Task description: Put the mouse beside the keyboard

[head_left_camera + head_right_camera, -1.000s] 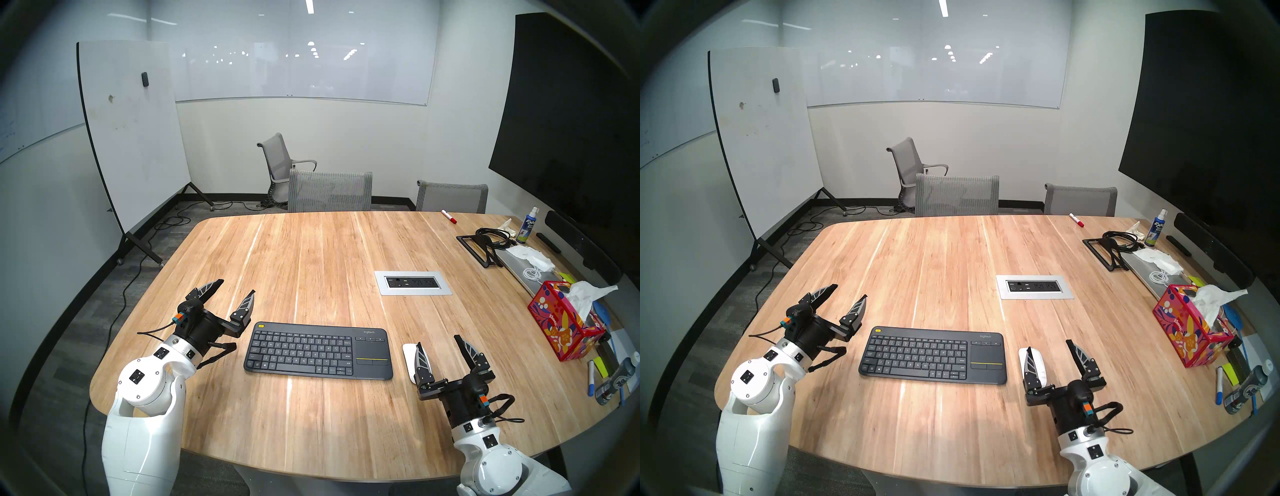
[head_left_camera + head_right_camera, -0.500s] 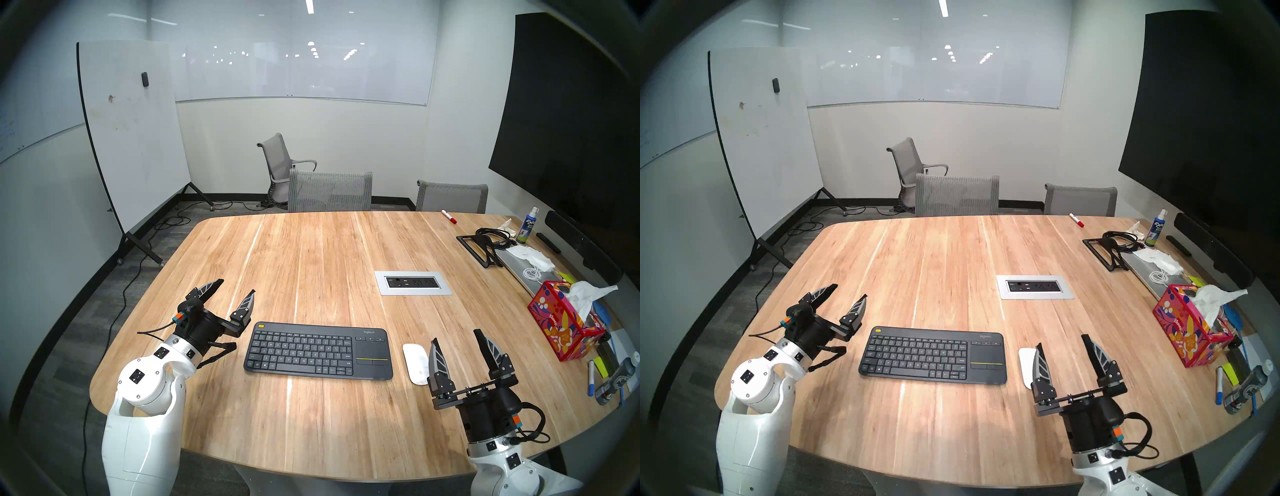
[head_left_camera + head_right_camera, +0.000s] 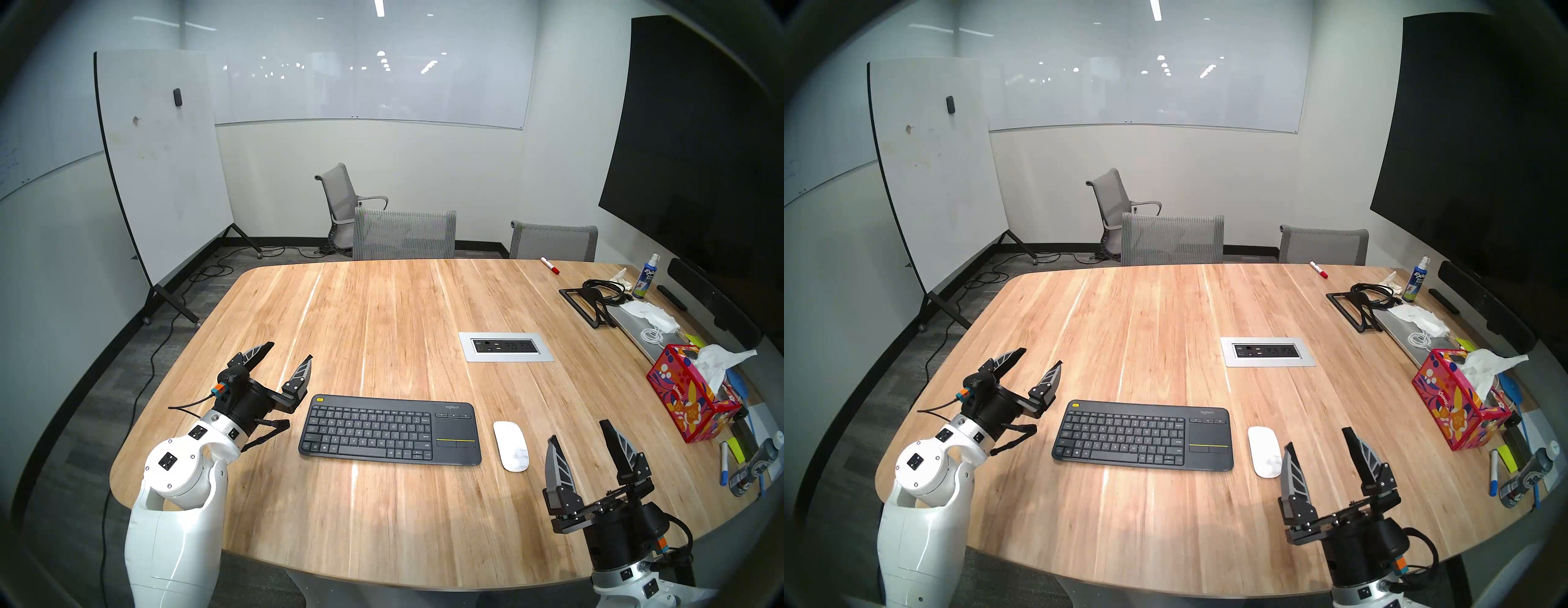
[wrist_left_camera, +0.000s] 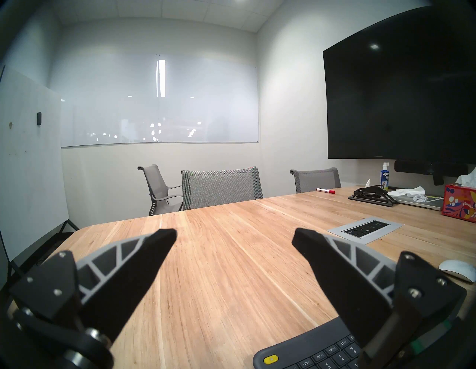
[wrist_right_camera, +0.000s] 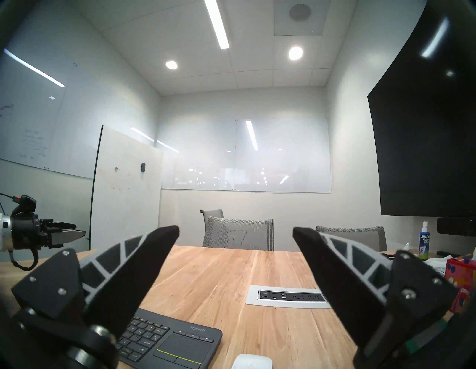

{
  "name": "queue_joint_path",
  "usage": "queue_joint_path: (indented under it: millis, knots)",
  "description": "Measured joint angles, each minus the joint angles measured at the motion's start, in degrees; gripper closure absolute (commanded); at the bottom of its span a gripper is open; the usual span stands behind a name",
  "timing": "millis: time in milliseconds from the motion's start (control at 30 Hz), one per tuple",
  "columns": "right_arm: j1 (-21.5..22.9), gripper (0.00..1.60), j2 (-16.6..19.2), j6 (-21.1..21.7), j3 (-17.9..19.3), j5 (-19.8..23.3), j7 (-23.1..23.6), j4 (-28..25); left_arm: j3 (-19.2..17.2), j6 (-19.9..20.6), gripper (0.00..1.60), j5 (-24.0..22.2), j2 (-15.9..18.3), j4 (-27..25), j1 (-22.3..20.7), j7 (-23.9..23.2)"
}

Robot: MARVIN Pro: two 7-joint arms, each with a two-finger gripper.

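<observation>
Wood-grain conference table (image 3: 382, 322), ringed by three grey mesh chairs, carried one keyboard (image 3: 390, 429) and one mouse (image 3: 511, 445) near its front edge. That white mouse lay flat on the wood just beside the keyboard's touchpad end, apart from it by a narrow strip, its long axis running front to back, roughly square to the keyboard's length. Judged from that placement, the task looked done. Both of the robot's two grippers were empty with jaws spread wide. Its right gripper (image 3: 594, 454) hung clear of the mouse, which sat ahead and to the left of the fingertips and showed only as a white sliver at the bottom of the right wrist view. Clearly the nearer arm, it pointed slightly upward. Its left gripper (image 3: 282, 354) hovered level off the keyboard's far end, well apart from the mouse. One patterned tissue box (image 3: 687, 403) stood among clutter at the table's right side.
</observation>
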Motion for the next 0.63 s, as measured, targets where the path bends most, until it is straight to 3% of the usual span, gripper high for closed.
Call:
queue_joint_path:
  millis: [300,633]
  knots:
    - [-5.47,0.0,1.9,-1.41,3.33,-0.08,-0.74,-1.31,0.0,0.0,0.0,0.0,0.0,-0.01,0.0,0.0]
    - [-8.0,0.0,2.91,-1.81,4.51,0.62,-1.03,-1.82,0.0,0.0,0.0,0.0,0.0,-0.01,0.0,0.01]
